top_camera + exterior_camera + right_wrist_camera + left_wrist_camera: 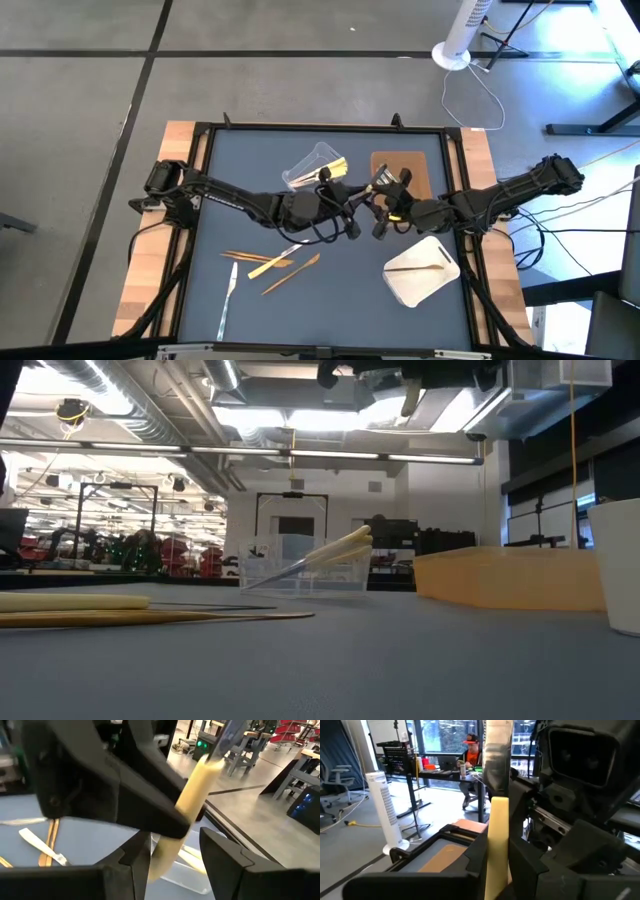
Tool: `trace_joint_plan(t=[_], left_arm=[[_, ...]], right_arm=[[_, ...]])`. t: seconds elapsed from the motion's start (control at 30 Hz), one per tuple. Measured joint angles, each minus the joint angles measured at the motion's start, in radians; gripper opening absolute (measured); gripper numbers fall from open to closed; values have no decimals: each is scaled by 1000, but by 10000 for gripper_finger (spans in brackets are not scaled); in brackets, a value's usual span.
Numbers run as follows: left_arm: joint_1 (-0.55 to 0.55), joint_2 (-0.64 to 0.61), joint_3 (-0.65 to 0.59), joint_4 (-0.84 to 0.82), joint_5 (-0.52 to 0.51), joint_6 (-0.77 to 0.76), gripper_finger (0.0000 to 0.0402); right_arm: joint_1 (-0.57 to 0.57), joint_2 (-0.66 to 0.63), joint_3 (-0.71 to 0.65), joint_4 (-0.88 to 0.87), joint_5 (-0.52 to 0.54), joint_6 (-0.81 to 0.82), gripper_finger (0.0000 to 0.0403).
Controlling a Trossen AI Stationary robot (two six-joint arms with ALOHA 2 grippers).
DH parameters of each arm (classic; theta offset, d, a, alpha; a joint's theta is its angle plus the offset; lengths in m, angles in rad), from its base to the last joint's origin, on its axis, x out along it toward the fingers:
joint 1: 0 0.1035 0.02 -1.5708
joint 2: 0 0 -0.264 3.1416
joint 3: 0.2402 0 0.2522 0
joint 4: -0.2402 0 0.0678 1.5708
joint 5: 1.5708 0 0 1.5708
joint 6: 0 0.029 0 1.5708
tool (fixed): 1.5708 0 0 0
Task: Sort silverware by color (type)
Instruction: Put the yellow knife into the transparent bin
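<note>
step: mid-air handover of pale yellow utensil (499,840) above surface centre | left pincer (352,226) grasping it | right pincer (381,226) released around it, at 3 o'clock | next: right clenches, left releases

Even, soft light covers the blue-grey table (330,300) in the high view, with only faint shadows under the arms. Beyond the table, the floor toward the white fan (462,35) is washed in bright bluish glare. In the low view, ceiling lamps (330,420) above the table blow out to white, and the near tabletop is out of focus. The left wrist view is backlit by windows (445,735). The right wrist view is smeared by motion blur, especially the pale yellow utensil (187,805).
</note>
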Motion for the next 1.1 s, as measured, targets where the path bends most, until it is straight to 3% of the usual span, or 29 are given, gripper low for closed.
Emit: trace_joint_plan(t=[0.23,0.67,0.93,1.1], left_arm=[[0,0,0,7,17,0,55],[1,0,0,5,7,5,55],[1,0,0,4,7,3,58],[1,0,0,6,20,-3,91]], right_arm=[[0,0,0,16,-1,-5,150],[0,0,0,12,9,-2,38],[0,0,0,12,12,-4,35],[0,0,0,13,18,-5,31]])
